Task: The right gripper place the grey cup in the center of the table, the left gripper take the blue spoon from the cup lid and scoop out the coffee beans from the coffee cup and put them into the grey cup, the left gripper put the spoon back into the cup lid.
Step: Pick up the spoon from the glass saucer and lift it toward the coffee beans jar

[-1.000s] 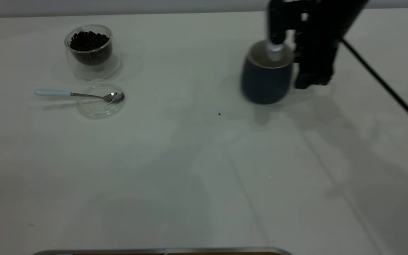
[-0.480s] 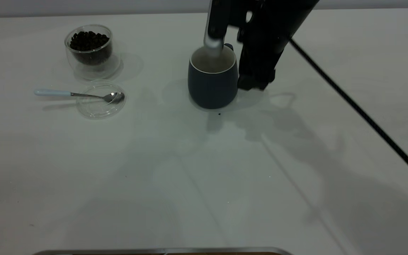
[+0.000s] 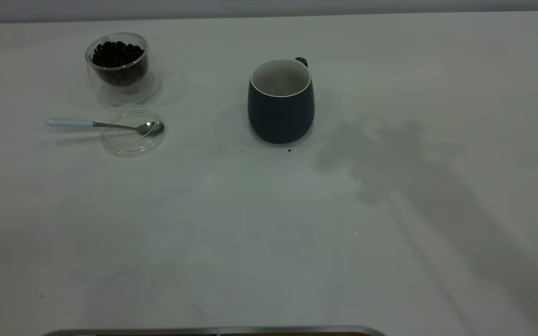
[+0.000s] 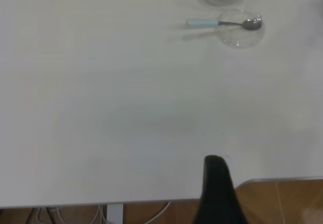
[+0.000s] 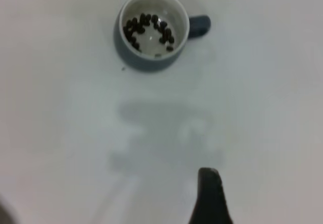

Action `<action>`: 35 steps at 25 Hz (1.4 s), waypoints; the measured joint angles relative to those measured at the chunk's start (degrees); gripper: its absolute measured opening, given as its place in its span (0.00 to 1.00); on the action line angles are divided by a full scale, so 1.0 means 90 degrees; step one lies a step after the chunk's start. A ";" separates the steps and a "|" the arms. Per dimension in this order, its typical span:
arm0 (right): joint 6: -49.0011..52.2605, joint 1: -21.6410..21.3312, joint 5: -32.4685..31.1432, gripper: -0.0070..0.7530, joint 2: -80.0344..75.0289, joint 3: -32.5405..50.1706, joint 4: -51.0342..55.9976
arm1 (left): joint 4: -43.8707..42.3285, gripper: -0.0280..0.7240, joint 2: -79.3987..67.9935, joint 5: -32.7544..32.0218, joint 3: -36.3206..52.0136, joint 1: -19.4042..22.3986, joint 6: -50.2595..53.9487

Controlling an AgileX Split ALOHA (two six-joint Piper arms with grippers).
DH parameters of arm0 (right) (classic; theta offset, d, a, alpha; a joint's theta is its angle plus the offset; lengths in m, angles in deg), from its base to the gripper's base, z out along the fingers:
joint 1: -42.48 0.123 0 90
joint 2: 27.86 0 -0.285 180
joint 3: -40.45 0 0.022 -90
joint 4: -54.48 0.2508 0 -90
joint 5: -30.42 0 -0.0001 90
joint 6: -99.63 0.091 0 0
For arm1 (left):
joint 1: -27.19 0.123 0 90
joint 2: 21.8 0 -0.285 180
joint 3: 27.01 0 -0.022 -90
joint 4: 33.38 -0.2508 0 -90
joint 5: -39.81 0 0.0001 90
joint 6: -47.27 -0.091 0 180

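The grey cup (image 3: 280,105) stands upright and free near the middle of the table (image 3: 269,242), its handle to the far side. The right wrist view looks down into it (image 5: 151,27) and shows several coffee beans (image 5: 146,30) on its bottom. My right gripper (image 5: 208,176) is well apart from it, open and empty. The coffee cup (image 3: 118,65), full of coffee beans (image 3: 117,52), stands far left. The blue spoon (image 3: 70,122) lies with its bowl in the cup lid (image 3: 131,140). My left gripper (image 4: 214,168) shows as a dark shape near the table's front edge, far from the spoon (image 4: 202,22).
The table's front edge (image 4: 151,201) and the wooden floor (image 4: 282,199) beyond it show in the left wrist view. A small dark speck (image 3: 289,150) lies just in front of the grey cup. Neither arm shows in the exterior view.
My right gripper carried the grey cup leftward to the table's middle, let it go and drew out of the exterior view. The spoon, lid and coffee cup have not moved.
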 joint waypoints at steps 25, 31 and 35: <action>0.1943 -0.0023 -0.2138 0.79 0.5354 0.3768 0.0160 | 0.0000 0.82 0.0000 0.0000 0.0000 0.0000 0.0000; 0.1943 -0.0874 -0.1786 0.79 0.6887 0.4657 0.0291 | 0.0000 0.82 0.0000 -0.0006 0.0000 0.0000 0.0000; 0.1943 -0.1469 -0.1520 0.79 0.8156 0.5178 0.0291 | 0.0000 0.82 0.0000 -0.0006 0.0000 0.0000 0.0000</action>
